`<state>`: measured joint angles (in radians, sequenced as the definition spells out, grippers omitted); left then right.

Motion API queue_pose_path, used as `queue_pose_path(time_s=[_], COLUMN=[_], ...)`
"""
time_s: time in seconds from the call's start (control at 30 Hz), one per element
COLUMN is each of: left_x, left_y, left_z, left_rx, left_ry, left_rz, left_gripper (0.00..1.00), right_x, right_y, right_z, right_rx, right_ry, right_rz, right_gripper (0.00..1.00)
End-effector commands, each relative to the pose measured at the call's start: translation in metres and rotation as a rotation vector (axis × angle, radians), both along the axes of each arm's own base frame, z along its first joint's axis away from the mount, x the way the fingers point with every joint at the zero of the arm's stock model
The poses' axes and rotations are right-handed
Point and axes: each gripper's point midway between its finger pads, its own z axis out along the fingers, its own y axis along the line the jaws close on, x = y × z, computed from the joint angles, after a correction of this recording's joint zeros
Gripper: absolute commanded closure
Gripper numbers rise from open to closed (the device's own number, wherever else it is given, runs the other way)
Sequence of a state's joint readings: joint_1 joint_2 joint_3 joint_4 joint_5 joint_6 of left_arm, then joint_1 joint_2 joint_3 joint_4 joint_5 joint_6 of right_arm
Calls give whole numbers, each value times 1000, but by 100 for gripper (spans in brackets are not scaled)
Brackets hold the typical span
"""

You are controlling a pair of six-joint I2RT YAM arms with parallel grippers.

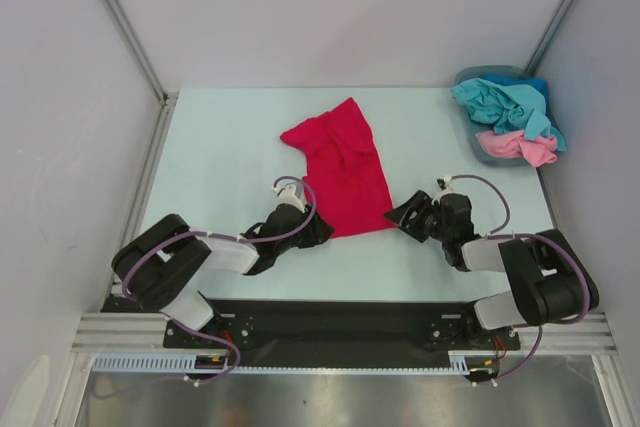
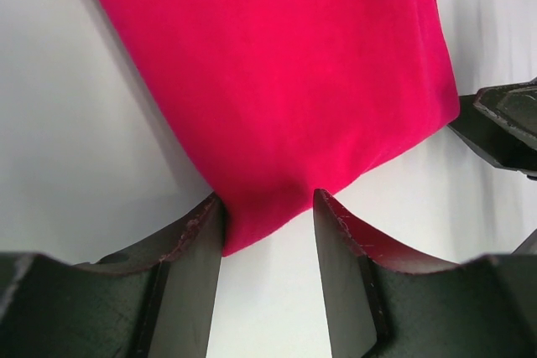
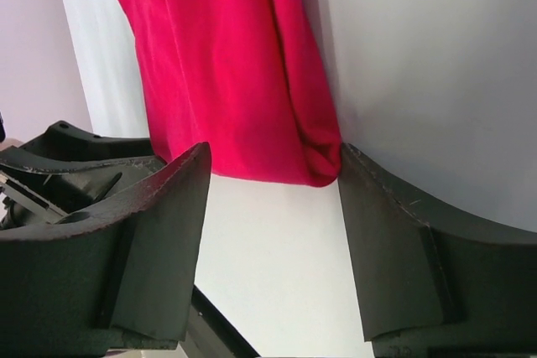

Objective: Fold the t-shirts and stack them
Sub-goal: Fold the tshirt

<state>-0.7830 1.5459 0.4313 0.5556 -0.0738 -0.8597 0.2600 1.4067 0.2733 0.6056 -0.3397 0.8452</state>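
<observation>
A crimson red t-shirt (image 1: 340,162) lies folded lengthwise in the middle of the table, its near hem toward the arms. My left gripper (image 1: 318,231) is open at the hem's near left corner; in the left wrist view the red cloth (image 2: 285,81) reaches just between its fingertips (image 2: 205,224). My right gripper (image 1: 405,215) is open at the hem's near right corner; in the right wrist view the cloth (image 3: 226,73) ends at its fingertips (image 3: 189,182). Teal-blue (image 1: 505,105) and light pink (image 1: 518,147) t-shirts lie heaped in the basket.
A blue-grey plastic basket (image 1: 470,137) stands at the back right corner of the table. White walls and metal frame posts (image 1: 120,17) enclose the table on three sides.
</observation>
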Motion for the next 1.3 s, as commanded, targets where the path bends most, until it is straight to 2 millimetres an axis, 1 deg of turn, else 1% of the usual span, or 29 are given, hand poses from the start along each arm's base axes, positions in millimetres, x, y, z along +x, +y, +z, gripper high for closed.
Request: queue_pose_path(time_s=[0.0, 0.03, 0.13, 0.17, 0.23, 0.27, 0.3, 0.37, 0.4, 0.43, 0.47, 0.5, 0.53, 0.57, 0.63, 0.7, 0.9, 1.0, 1.07, 1.1, 1.17, 1.23, 1.27], left_x=[-7, -7, -9, -9, -10, -10, -11, -10, -11, -12, -8, -11, -10, -10, -11, -10, -13, -17, -20, -22, -26, -29, -33], left_y=[-3, -3, 2, 3, 6, 6, 9, 9, 11, 12, 11, 14, 15, 14, 16, 17, 20, 21, 20, 23, 27, 30, 36], left_z=[-7, -7, -6, -6, -5, -5, -6, 1, 0, 1, 9, 7, 10, 15, 17, 21, 23, 23, 24, 22, 23, 26, 27], left_rx=[25, 27, 38, 43, 54, 57, 71, 74, 91, 102, 102, 124, 126, 121, 127, 124, 124, 123, 121, 135, 150, 165, 182], left_ry=[35, 34, 33, 33, 37, 40, 50, 38, 47, 43, 25, 35, 29, 22, 18, 10, 6, 14, 17, 31, 40, 39, 48], left_rz=[-21, -21, -16, -14, -8, -4, -1, 6, 10, 6, 17, 17, 19, 21, 24, 27, 26, 25, 20, 22, 31, 45, 52], left_gripper=[48, 48, 49, 49, 50, 50, 51, 58, 61, 69, 73, 78, 87, 90, 94, 96, 98, 100, 100, 100, 100, 100, 100], right_x=[1, 0, 0, 0, 0, 0, -1, -1, -2, -1, -3, -5, -5, -5, -7, -8, -12, -16, -23, -24, -32, -35, -38], right_y=[2, 5, 11, 12, 13, 14, 15, 17, 17, 18, 20, 21, 22, 24, 30, 35, 44, 54, 65, 66, 73, 74, 75], right_z=[-12, -13, -14, -15, -14, -15, -15, -13, -14, -11, -12, -12, -11, -10, -9, -7, -5, -4, -3, -3, -4, -4, -5], right_rx=[-16, -13, -7, -6, -10, -11, -13, -9, -13, -10, -12, -16, -15, -10, -4, -6, -6, -2, -2, -5, -2, -8, -15], right_ry=[39, 43, 42, 45, 44, 46, 49, 46, 48, 44, 45, 45, 43, 44, 43, 39, 39, 43, 41, 42, 51, 56, 57], right_rz=[-7, 0, 15, 16, 18, 22, 24, 28, 28, 28, 32, 36, 36, 35, 48, 53, 67, 86, 116, 114, 127, 121, 128], right_gripper=[35, 36, 48, 58, 74, 91, 98, 100, 100, 100, 100, 100, 100, 100, 100, 100, 100, 100, 100, 100, 100, 100, 100])
